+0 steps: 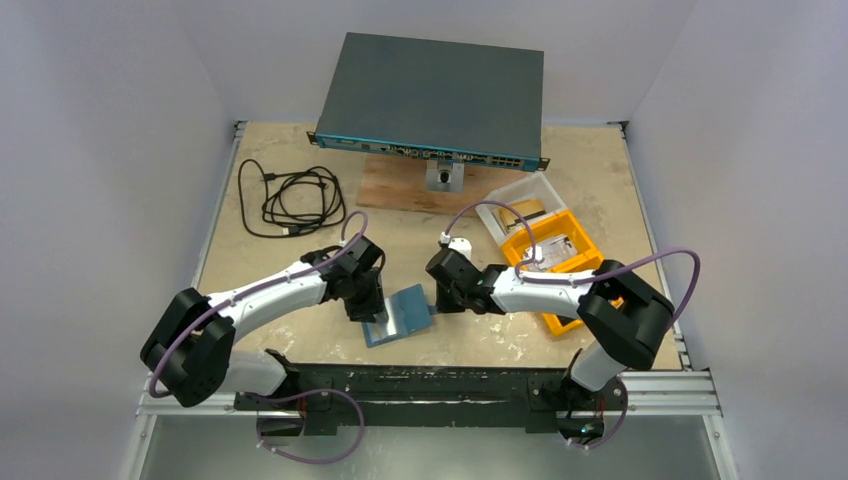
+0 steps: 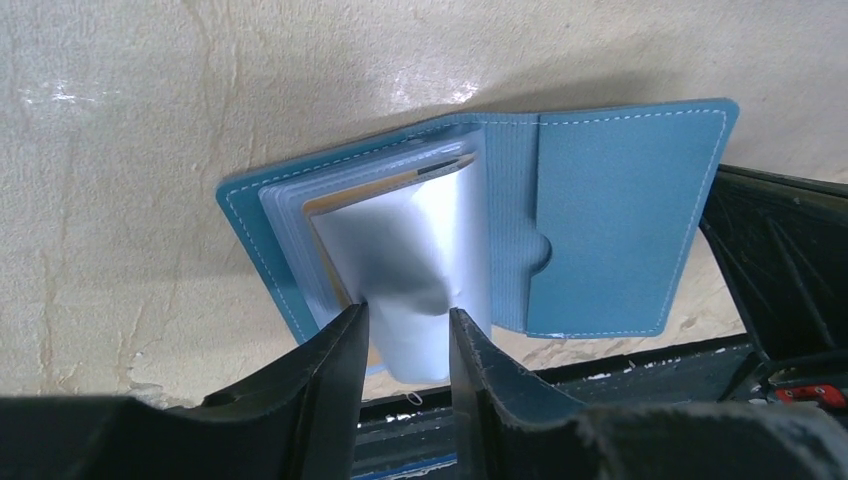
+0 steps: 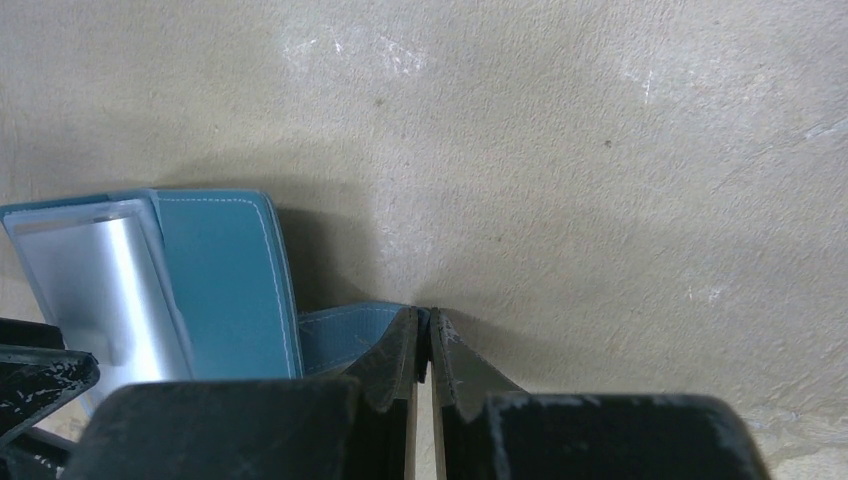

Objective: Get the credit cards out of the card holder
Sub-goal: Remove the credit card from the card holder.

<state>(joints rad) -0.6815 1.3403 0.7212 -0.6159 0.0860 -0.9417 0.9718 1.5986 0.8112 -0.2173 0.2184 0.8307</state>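
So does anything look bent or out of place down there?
Yes: the silvery credit card under the left end effector's parted fingers is bowed and dented rather than flat. It is only partly out of the open card holder, whose edge the right end effector grips.

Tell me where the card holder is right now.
In the top view, the card holder lies open near the front edge of the table, between the left gripper and right gripper.
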